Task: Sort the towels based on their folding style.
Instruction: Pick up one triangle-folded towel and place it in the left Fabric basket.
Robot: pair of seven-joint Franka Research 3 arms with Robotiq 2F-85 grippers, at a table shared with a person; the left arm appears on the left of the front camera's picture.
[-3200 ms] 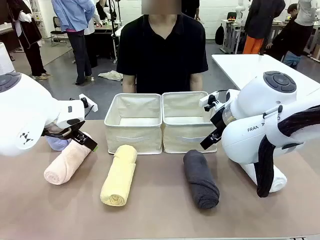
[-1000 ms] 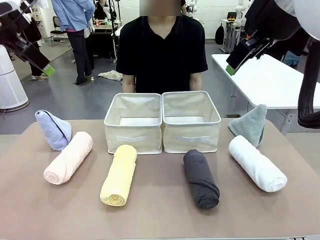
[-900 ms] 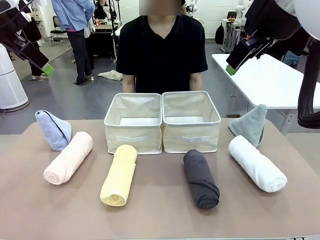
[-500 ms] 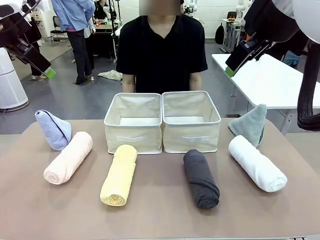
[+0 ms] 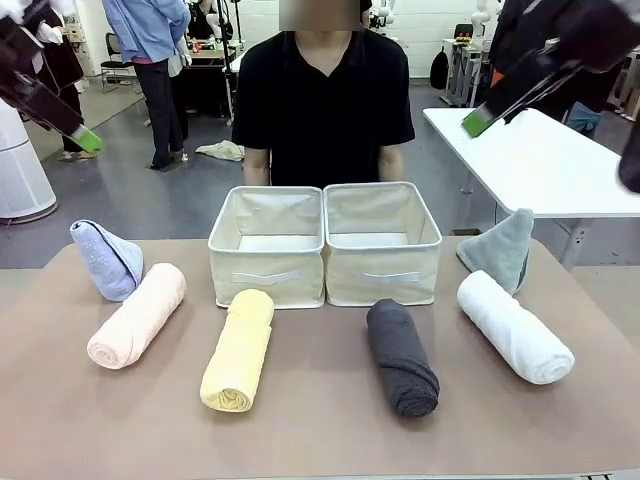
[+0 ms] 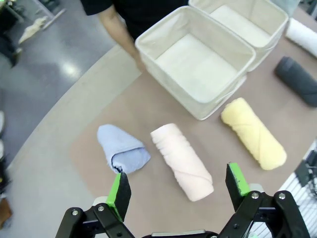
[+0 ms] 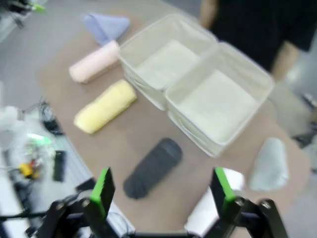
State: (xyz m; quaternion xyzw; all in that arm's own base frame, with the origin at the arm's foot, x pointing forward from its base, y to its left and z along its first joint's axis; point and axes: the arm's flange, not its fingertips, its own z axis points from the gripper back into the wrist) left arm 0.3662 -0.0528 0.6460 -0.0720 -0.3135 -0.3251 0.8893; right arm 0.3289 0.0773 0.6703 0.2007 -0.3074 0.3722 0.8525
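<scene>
Your matte brown tabletop (image 5: 320,440) carries two cream fabric baskets (image 5: 266,275), boxy and soft-walled, touching side by side at the middle of the far edge.

Four fuzzy terry cylinders lie closer to the near edge:
- white roll (image 5: 514,327) by the right edge
- pink roll (image 5: 137,315) by the left edge
- yellow roll (image 5: 238,350) and dark grey roll (image 5: 401,357) in front of the baskets

Two cone-like triangle folds sit at the far corners: grey-teal fold (image 5: 500,250) on the right, light blue fold (image 5: 106,260) on the left, just beside the pink roll.

Your left tool (image 6: 178,184) and right tool (image 7: 163,188) hang high above the tabletop, green pads spread wide, gripping and touching nothing.
</scene>
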